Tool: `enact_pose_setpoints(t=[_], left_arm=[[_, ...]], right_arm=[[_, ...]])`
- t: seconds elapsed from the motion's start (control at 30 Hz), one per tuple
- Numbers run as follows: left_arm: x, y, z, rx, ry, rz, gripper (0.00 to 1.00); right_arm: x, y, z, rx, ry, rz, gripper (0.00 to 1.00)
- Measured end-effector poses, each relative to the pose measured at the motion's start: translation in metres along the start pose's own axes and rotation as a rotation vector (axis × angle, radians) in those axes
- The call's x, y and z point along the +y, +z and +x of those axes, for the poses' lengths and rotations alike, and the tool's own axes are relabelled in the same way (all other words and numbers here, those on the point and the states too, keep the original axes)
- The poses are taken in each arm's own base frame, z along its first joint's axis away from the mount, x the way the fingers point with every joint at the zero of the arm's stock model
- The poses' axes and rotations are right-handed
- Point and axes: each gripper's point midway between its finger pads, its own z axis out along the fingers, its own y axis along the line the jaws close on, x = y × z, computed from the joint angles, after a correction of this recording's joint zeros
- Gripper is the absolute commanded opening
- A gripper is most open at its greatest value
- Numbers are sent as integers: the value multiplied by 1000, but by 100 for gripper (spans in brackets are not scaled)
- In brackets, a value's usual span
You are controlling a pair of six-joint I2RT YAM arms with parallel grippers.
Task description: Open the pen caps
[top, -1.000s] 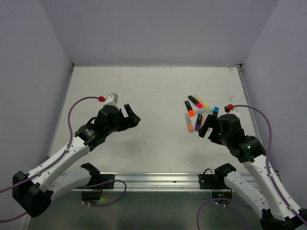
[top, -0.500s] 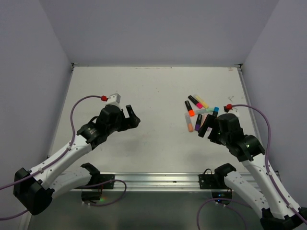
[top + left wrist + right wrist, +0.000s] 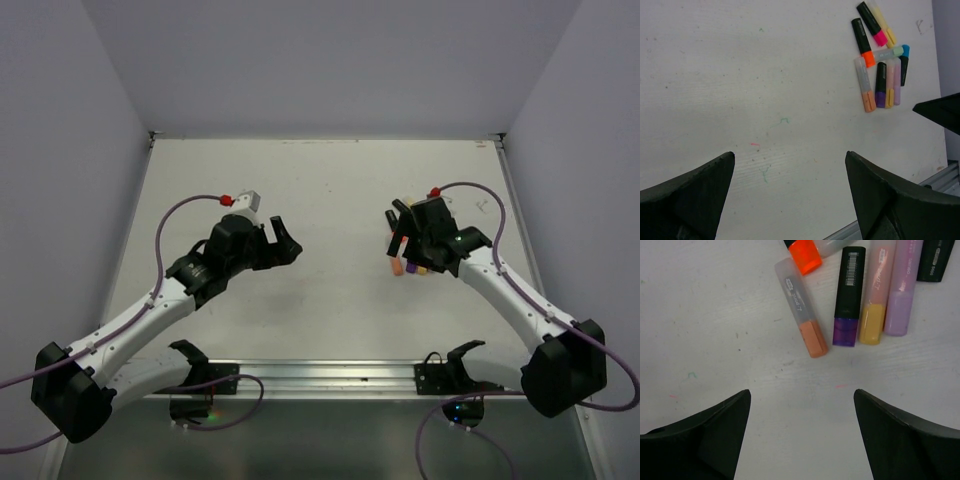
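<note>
Highlighters [image 3: 881, 80] lie bunched on the right half of the white surface [image 3: 330, 190], each with its cap seated, as two robot arms hang over the scene. The right gripper [image 3: 404, 234] hovers directly above the bunch, spread wide and holding nothing. Its wrist camera shows both dark fingers [image 3: 700, 440] well apart at the bottom of the view, with bare surface between them.

Just beyond those fingers lie the pen caps [image 3: 897, 312], side by side and pointing toward the near edge. A peach cap [image 3: 812, 340] sits on a tilted translucent grey body. A purple cap [image 3: 845, 332] sits on a black body with a barcode, and a yellow cap [image 3: 871, 325] touches it on the right. An orange cap [image 3: 805, 255] lies farther off, at the top edge of that view. The left wrist camera adds a pink cap [image 3: 880, 37] and a blue cap [image 3: 905, 50] on the far side of the bunch.

The left gripper [image 3: 287, 240] hangs over the left-centre of the surface, well apart from the highlighters. It is also wide open and empty, above faint pen marks [image 3: 784, 120].
</note>
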Motion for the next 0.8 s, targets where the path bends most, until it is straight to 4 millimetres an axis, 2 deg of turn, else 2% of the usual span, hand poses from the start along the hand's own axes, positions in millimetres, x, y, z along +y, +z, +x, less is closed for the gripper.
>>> enact_pose_setpoints(t=[0.2, 0.33, 0.63, 0.8], left_arm=[[-13, 0, -4, -9, -2, 61, 94], [-17, 1, -5, -9, -1, 80, 94], [-16, 2, -1, -2, 5, 84, 94], [-15, 2, -1, -1, 7, 83, 94]], right_arm=[[8, 47, 3, 46, -40, 42, 69], [10, 68, 1, 58, -88, 66, 60], [28, 101, -20, 45, -164, 72, 58], [27, 120, -24, 51, -202, 117, 56]])
